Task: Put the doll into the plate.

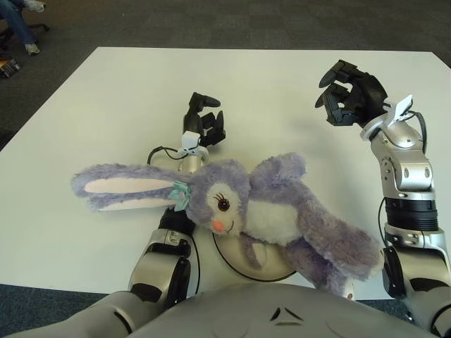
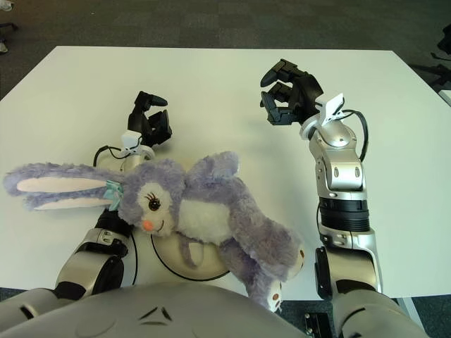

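The doll (image 1: pixel 239 204) is a purple plush bunny with long pink-lined ears and a white belly. It lies on its side over a cream round plate (image 1: pixel 271 267) at the table's near edge, hiding most of it. Its ears stretch left across my left forearm, and its legs hang off the plate to the right. My left hand (image 1: pixel 204 121) shows just beyond the doll's head, fingers relaxed and holding nothing. My right hand (image 1: pixel 349 93) is raised above the table at the far right of the doll, fingers curled and empty.
The white table (image 1: pixel 106 105) reaches far and left, with dark carpet around it. A seated person's legs (image 1: pixel 20 28) and a small object on the floor (image 1: pixel 7 67) show at the top left, off the table.
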